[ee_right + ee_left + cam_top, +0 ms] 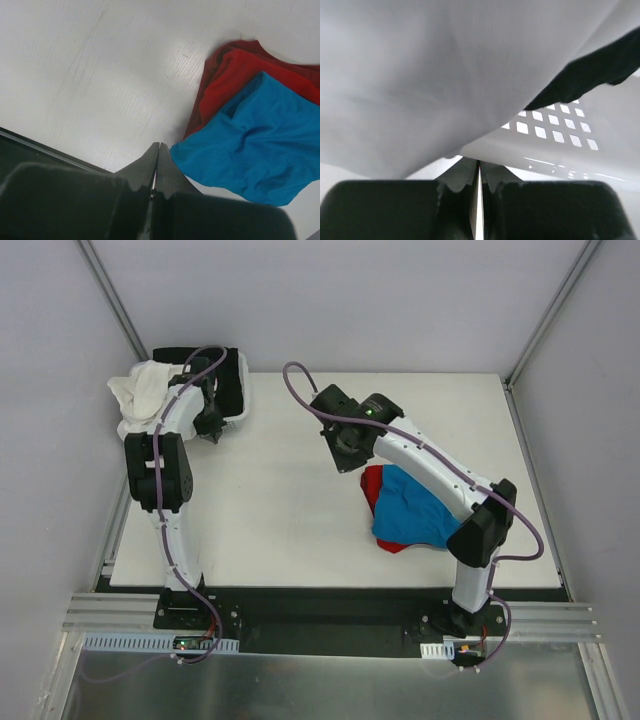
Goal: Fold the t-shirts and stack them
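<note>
Over the table (280,510), the top view shows the left gripper (212,426) at the white lattice basket (243,412) on the far left corner, where the white t-shirt (140,390) hangs over the basket's outer side. The right gripper (345,455) hovers above bare table near the middle, just beside the blue t-shirt (410,512), which lies on the red t-shirt (371,483) at the near right. From the left wrist, the fingers are pressed together with nothing between them, white cloth hangs close above, and a black t-shirt (600,70) lies over the lattice wall behind. From the right wrist, the fingers are likewise clenched and empty, their tips just beside the blue shirt's edge; contact cannot be told. The step in hand is judged to be fetching the next shirt from the basket. To do it well, spread the left fingers before advancing, pinch the white cloth clear of the lattice holes, and lift until the hem leaves the rim. Hold the right arm off the blue-and-red pile so that it is not dragged.
</note>
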Motion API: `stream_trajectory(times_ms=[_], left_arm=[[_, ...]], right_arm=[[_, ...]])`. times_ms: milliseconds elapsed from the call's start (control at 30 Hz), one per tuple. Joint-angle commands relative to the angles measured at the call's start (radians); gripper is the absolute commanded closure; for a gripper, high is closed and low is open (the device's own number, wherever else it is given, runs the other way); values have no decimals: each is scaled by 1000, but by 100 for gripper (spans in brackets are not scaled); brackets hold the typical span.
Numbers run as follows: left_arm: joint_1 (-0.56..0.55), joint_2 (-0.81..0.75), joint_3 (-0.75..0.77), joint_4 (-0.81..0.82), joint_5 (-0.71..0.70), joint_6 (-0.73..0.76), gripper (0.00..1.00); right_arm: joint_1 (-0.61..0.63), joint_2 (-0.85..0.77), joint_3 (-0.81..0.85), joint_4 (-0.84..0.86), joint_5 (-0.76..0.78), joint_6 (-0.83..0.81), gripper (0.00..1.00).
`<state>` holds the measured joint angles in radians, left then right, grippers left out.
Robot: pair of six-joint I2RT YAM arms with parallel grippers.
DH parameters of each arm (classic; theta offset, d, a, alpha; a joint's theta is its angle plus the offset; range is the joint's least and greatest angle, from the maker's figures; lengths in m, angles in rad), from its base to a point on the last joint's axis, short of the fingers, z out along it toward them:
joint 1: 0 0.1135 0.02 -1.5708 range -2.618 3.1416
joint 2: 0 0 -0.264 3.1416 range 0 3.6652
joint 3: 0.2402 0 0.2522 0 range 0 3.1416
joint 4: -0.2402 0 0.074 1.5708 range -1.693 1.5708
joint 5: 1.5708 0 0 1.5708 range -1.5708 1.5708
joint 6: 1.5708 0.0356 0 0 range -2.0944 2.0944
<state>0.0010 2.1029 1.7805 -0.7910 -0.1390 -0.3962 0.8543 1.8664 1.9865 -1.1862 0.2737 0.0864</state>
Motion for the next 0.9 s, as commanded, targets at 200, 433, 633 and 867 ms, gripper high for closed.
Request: stream_trajectory(times_ms=[200,433,633,867], left_arm=[[72,215,414,56,-91,-1,100],[189,217,361,7,-148,-32,100],[246,227,347,-54,-208,-30,100],[264,237,421,-91,-173,-7,100]], right_arm=[[-3,-145,-208,-12,-59,69,99],[-9,-159,-227,-21,-24,43,99],[-18,-99,-140,-33,-34,-5,99],[-37,-82,-109,-38,-59,-39,99]])
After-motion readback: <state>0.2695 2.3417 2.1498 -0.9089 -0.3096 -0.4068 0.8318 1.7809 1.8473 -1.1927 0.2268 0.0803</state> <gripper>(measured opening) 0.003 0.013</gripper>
